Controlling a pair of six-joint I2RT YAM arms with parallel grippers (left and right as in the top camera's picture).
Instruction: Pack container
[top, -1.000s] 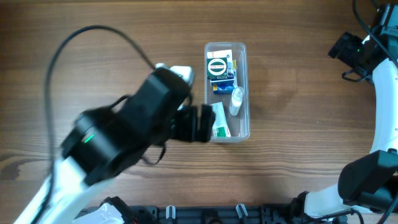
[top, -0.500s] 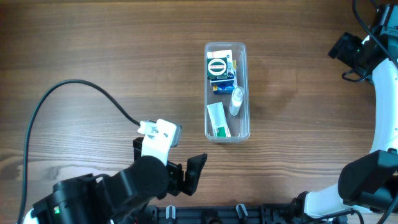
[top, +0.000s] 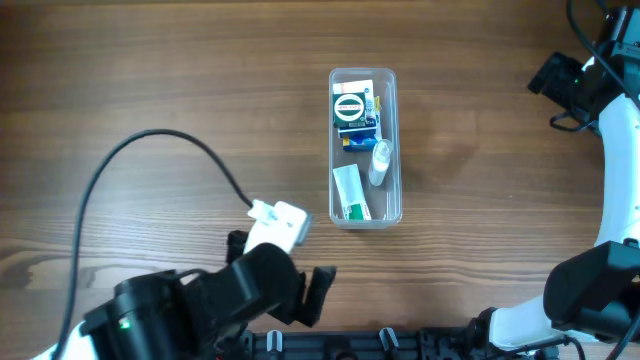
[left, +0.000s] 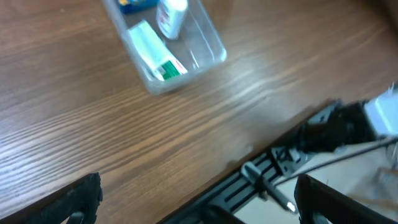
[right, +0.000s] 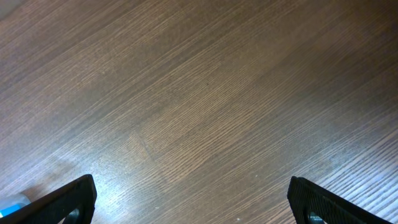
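Observation:
The clear plastic container (top: 365, 146) stands on the wooden table at centre. It holds a white and green tube (top: 350, 192), a small white bottle (top: 380, 162) and blue and black boxes (top: 355, 115). Its near end shows in the left wrist view (left: 166, 45), with the tube (left: 155, 53) and the bottle (left: 171, 12) in it. My left gripper (top: 310, 290) is open and empty, high over the table's front edge, well apart from the container. My right gripper (right: 199, 205) is open and empty over bare wood; its arm (top: 585, 85) is at the far right.
A black rail (left: 249, 180) runs along the table's front edge. A black cable (top: 150, 150) loops from the left arm over the left half of the table.
My left arm pulled back from beside the container toward the front edge, then shifted slightly right. The container's contents and the right arm have not moved.

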